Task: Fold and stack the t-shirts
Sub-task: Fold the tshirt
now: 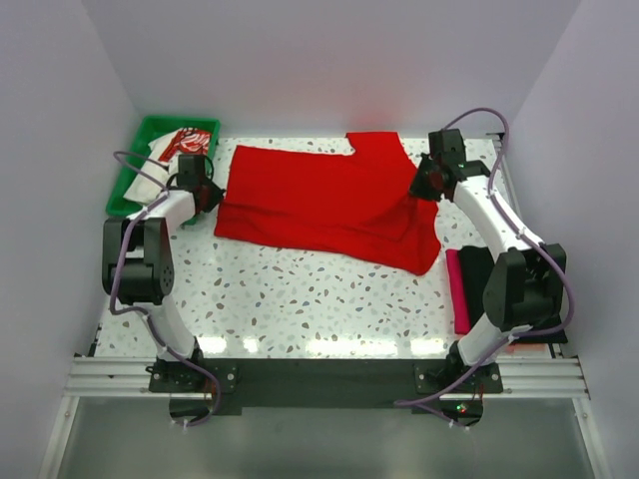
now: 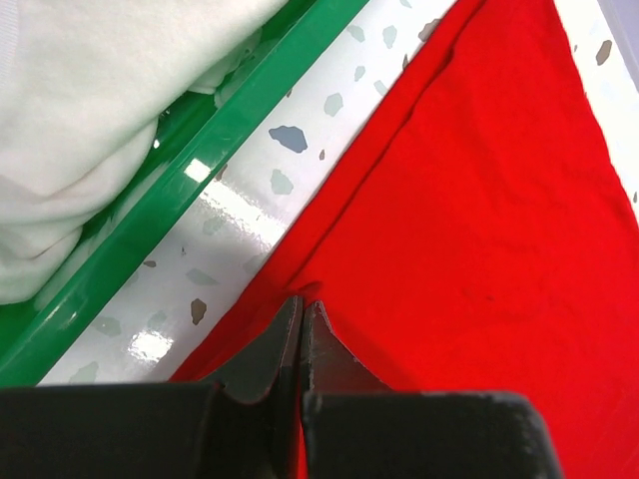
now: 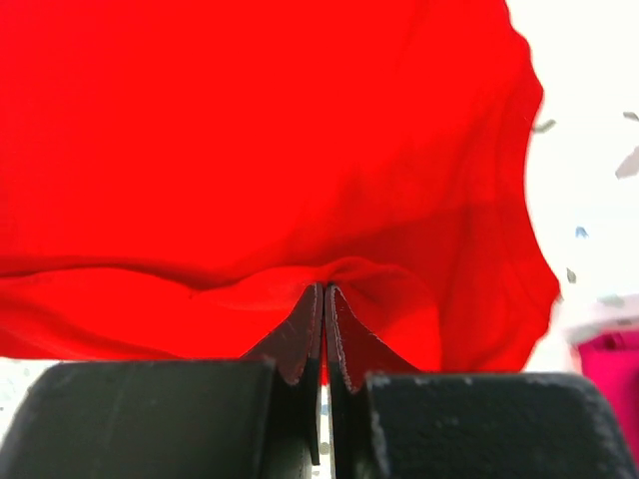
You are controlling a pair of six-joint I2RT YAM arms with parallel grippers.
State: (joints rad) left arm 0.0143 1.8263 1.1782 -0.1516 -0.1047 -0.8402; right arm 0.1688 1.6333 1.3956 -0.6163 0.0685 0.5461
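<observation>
The red t-shirt (image 1: 319, 205) lies spread across the back of the table, partly folded. My left gripper (image 1: 208, 196) is shut on its left edge, and the left wrist view shows the fingers (image 2: 268, 354) pinching red cloth (image 2: 479, 200). My right gripper (image 1: 424, 186) is shut on the shirt's right side and lifts it a little; the right wrist view shows cloth (image 3: 250, 150) bunched at the closed fingers (image 3: 300, 334). A white t-shirt with a red print (image 1: 170, 155) lies in the green tray (image 1: 125, 195). A folded magenta shirt (image 1: 459, 289) and a black one (image 1: 479, 264) lie at the right, under my right arm.
The green tray's rim (image 2: 200, 170) runs close beside my left gripper, with white cloth (image 2: 90, 110) inside it. The speckled table top (image 1: 319, 299) stretches in front of the red shirt. White walls close in the back and both sides.
</observation>
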